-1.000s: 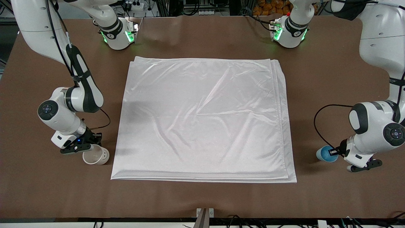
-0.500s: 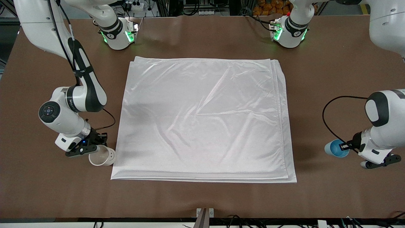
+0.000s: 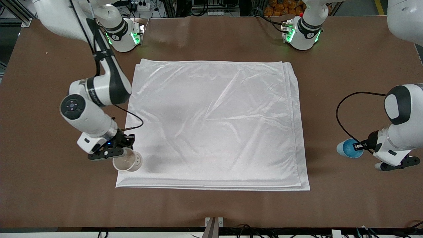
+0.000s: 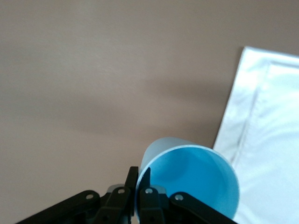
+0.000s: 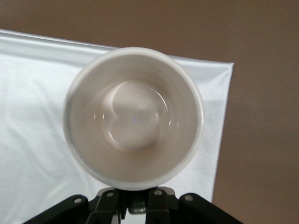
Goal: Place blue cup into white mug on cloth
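The white mug (image 3: 127, 162) hangs in my right gripper (image 3: 119, 152), which is shut on its side by the rim. It is held over the corner of the cloth (image 3: 214, 125) at the right arm's end, nearest the front camera. In the right wrist view the mug (image 5: 133, 116) shows its beige inside above my right gripper (image 5: 138, 198), with cloth (image 5: 32, 93) under it. My left gripper (image 3: 359, 145) is shut on the wall of the blue cup (image 3: 348, 148), over bare table at the left arm's end. The left wrist view shows the cup (image 4: 196, 179), my left gripper (image 4: 139, 176) and the cloth's edge (image 4: 271, 140).
The brown table (image 3: 211, 205) surrounds the cloth on all sides. The two arm bases (image 3: 124, 36) (image 3: 302, 33) stand along the table edge farthest from the front camera. A small metal bracket (image 3: 214, 222) sits at the table's near edge.
My right gripper has carried the white mug from the bare table to over the cloth's corner. My left gripper has shifted a little with the blue cup, staying off the cloth.
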Robot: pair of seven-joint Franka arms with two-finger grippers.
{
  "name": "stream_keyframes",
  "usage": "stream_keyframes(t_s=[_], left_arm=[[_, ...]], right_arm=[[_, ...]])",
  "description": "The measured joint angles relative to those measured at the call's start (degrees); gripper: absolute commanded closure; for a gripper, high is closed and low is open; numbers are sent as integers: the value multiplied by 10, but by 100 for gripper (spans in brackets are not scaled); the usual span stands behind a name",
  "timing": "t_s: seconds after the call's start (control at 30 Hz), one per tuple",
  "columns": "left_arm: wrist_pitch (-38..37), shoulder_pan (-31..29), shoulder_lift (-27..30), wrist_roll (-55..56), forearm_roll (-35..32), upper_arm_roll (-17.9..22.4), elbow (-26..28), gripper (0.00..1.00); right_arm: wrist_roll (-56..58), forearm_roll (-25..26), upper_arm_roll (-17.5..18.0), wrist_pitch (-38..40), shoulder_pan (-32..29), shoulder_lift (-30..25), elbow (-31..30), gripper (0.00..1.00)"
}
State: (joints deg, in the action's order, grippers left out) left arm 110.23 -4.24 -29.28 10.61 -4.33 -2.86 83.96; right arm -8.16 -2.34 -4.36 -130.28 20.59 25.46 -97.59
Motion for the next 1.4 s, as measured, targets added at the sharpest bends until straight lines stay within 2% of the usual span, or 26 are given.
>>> stream_keyframes(t_s=[0.23, 0.47, 0.67, 0.9, 1.1, 1.4], left_arm=[[-11, 15, 8, 5, 0, -1, -2, 100], [-49, 17, 24, 11, 0, -5, -5, 100], [-60, 25, 28, 19, 0, -19, -5, 100], [-61, 47, 28, 60, 0, -30, -5, 100], [-63, 75, 27, 95, 0, -31, -4, 100], [-63, 98, 25, 101, 19, -38, -3, 100]], right_arm=[[-137, 7, 0, -1, 83, 1, 19, 100], [-267, 56, 0, -1, 148, 15, 32, 100], [-371, 91, 0, -1, 203, 50, 59, 100], [-502, 156, -1, -1, 265, 109, 90, 100], [-531, 165, -1, -1, 293, 146, 111, 100], [-549, 165, -1, -3, 312, 174, 132, 100]])
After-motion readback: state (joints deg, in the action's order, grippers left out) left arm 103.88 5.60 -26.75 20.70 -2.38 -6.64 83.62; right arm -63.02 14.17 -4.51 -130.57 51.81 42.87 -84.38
